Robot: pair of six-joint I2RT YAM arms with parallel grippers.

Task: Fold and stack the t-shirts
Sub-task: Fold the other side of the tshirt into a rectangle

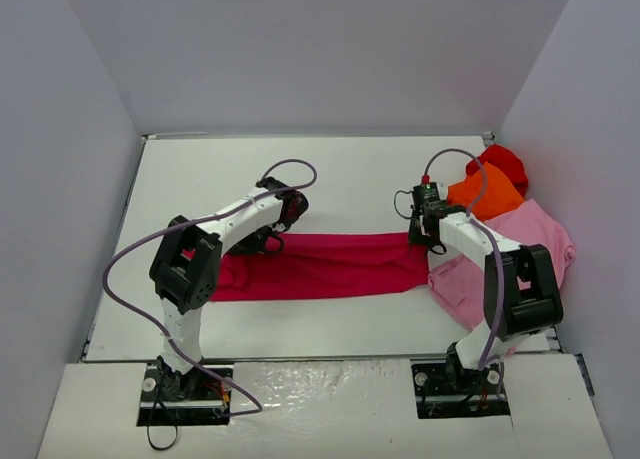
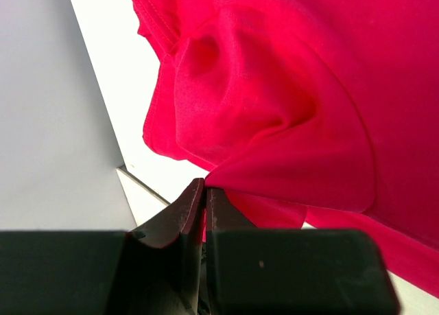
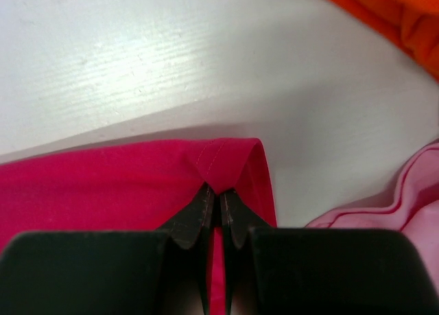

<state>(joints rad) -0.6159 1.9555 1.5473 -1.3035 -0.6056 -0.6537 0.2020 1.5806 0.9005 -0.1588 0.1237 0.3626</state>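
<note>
So left fingers [image 2: 175,219] and right fingers [image 3: 195,219] each pinch one end of the crimson shirt [image 1: 330,264] on the bench [image 1: 350,174].

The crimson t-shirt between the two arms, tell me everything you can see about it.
The crimson t-shirt is soft, plain magenta-red cloth with stitched hems. It stretches as a long folded band over the table. The left gripper is shut on a bunched fold at its left end; the right gripper pinches the hemmed corner at its right end, beside the light pink shirt.
</note>
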